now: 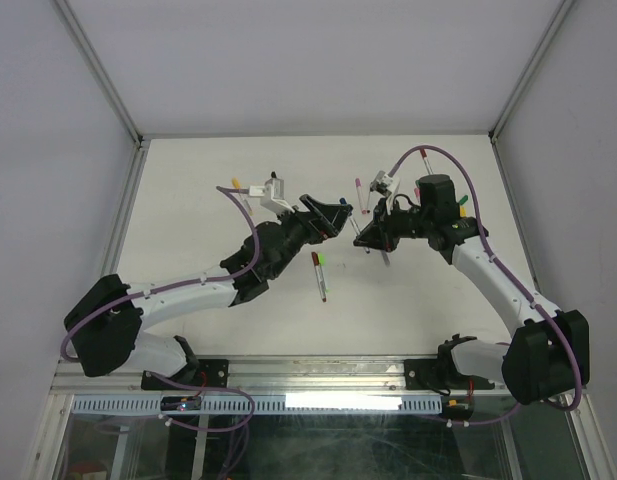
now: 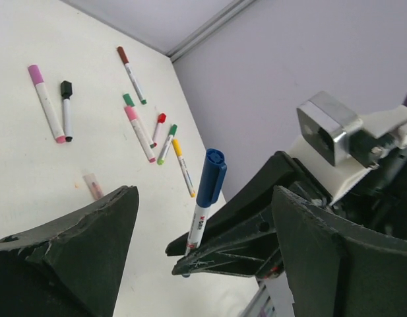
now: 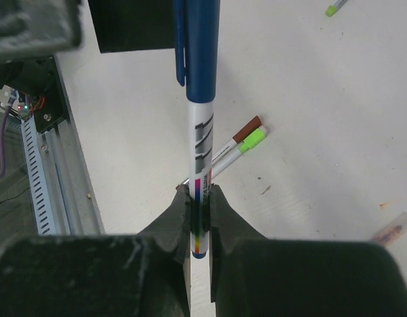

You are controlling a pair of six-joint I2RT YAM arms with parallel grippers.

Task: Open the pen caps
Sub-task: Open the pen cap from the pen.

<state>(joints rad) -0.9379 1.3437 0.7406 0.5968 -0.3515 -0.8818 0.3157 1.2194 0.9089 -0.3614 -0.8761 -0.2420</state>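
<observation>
My right gripper point(image 3: 200, 221) is shut on the lower barrel of a white pen point(image 3: 202, 142) and holds it off the table. The pen's blue cap point(image 3: 202, 46) is still on it and points toward my left gripper. My left gripper point(image 2: 204, 198) is open, its two wide fingers point(image 2: 91, 251) standing either side of the blue cap point(image 2: 212, 177) without touching it. In the top view the two grippers meet over the table's middle, left gripper point(image 1: 338, 218) and right gripper point(image 1: 368, 240).
Several capped pens lie on the white table: pink point(image 2: 46, 102), black-capped point(image 2: 66, 109), brown point(image 2: 132, 74), pink point(image 2: 140, 132), green point(image 2: 167, 143), yellow point(image 2: 184, 166). Brown and green capped pens point(image 3: 246, 140) lie side by side below the grippers.
</observation>
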